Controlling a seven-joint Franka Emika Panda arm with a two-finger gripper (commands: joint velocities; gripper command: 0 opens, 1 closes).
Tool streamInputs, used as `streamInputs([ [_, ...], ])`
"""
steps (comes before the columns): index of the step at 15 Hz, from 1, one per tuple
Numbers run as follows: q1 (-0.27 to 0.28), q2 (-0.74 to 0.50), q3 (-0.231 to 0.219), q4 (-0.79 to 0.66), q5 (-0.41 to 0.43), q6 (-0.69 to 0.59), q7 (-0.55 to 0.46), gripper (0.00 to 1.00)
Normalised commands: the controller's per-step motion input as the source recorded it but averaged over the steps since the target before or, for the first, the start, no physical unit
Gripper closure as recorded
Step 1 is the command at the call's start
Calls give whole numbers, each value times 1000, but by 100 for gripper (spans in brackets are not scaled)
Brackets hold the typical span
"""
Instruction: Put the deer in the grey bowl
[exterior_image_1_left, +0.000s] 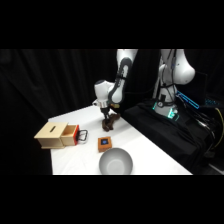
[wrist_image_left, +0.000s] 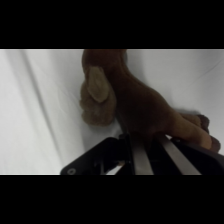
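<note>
**Deer in the grip at the far side of the table, bowl waiting at the near edge**

Black curtains close off the room behind a white table (exterior_image_1_left: 150, 155), where the white arm's two-finger gripper (exterior_image_1_left: 107, 118) comes down on the small dark brown, soft-looking deer figure (exterior_image_1_left: 109, 122) towards the table's far edge. From the wrist camera the deer (wrist_image_left: 135, 100) fills the picture, its pale tan ear or tail patch turned up, and the gripper's fingers (wrist_image_left: 172, 155) run up under its body; the jaws look drawn in narrow against the figure, though you cannot see from either view whether both sides are truly pinched. The round, plain light grey bowl (exterior_image_1_left: 116, 162) sits at the near edge, well apart from the deer, with a small orange-brown cube with a dark blue top (exterior_image_1_left: 104, 144) between them and a tan wooden box with an orange front (exterior_image_1_left: 56, 135) at the left edge. Judged from this, you are at the grasp or the start of the lift. Make sure the hold is firm on the body, not a leg, then raise the deer high enough to pass over the cube before you travel to the bowl. Release low over the bowl's middle, so the light figure does not bounce off the rim.
</note>
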Motion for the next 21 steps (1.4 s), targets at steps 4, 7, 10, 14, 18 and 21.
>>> streamInputs([
  [4, 168, -419, -211, -56, -224, -395, 157, 97],
  [7, 219, -460, -173, 19, -282, -492, 251, 97],
  [10, 229, -465, -58, 64, -260, -509, 289, 97],
  [14, 218, -355, 82, 147, -185, -478, 295, 97],
  [18, 197, -190, 168, 220, -117, -404, 266, 97],
  [21, 185, -85, 178, 190, -97, -294, 237, 97],
])
